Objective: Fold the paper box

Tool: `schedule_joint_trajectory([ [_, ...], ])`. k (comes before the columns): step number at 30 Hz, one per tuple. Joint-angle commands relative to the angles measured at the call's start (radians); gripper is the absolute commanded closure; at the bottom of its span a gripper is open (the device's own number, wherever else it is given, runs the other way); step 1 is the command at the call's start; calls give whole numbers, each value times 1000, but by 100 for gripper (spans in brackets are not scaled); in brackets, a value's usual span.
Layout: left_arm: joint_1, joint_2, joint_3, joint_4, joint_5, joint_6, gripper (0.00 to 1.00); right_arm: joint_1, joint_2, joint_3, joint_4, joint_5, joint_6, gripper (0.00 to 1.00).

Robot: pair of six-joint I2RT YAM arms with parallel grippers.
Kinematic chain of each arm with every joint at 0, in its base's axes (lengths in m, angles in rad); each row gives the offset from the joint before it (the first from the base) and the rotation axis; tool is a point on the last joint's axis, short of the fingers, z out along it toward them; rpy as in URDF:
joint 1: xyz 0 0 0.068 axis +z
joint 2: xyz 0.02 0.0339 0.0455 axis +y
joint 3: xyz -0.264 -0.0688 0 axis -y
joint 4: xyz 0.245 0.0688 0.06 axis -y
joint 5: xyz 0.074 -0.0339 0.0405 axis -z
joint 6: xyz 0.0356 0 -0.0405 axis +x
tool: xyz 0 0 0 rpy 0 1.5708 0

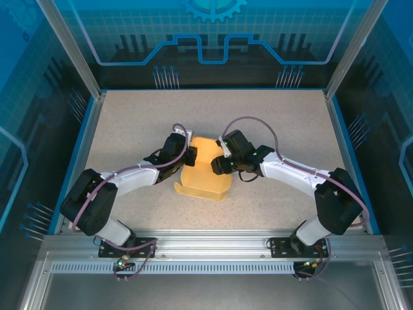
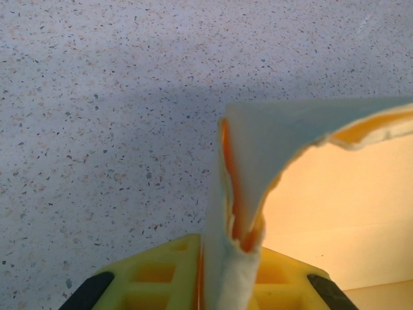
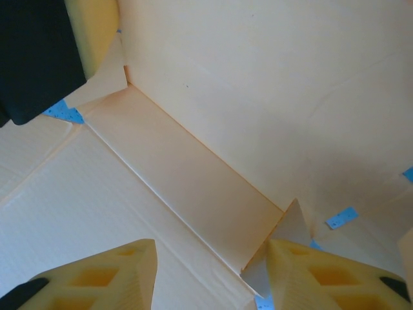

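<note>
Pale yellow paper box [image 1: 205, 175] mid-fold: left gripper [image 2: 231, 258] clamped on its raised left flap, right gripper [image 3: 213, 258] jaws apart inside, next likely pinching the right flap

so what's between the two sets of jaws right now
The paper box, partly folded, as the top view shows. In the left wrist view the left jaws are shut on a fold of it.
</note>
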Motion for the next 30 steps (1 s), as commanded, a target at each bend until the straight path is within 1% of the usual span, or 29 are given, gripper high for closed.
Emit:
schedule_joint_trajectory([
  [1, -7, -31, 15, -3, -15, 9, 85, 12, -63, 34, -66, 34, -60, 50],
  [8, -8, -25, 15, 2, -15, 4, 85, 11, -168, 46, -171, 64, -124, 45],
  [13, -7, -20, 19, 2, -14, 3, 85, 10, -235, 60, -231, 66, -165, 45],
  [15, -7, -21, 19, 0, -13, 1, 85, 6, -268, 62, -259, 91, -189, 44],
  [18, -7, -25, 19, -1, -11, 0, 85, -26, -325, 47, -287, 103, -227, 44],
  [20, -6, -27, 19, -3, -11, 0, 85, -73, -371, 17, -281, 71, -246, 45],
  [24, -7, -33, 16, -4, -11, -3, 85, -185, -435, -67, -227, -50, -260, 47],
  [27, -7, -37, 18, -6, -10, -5, 85, -265, -437, -133, -171, -138, -257, 51],
  [30, -6, -41, 17, -9, -8, -6, 85, -313, -417, -201, -109, -189, -254, 57],
])
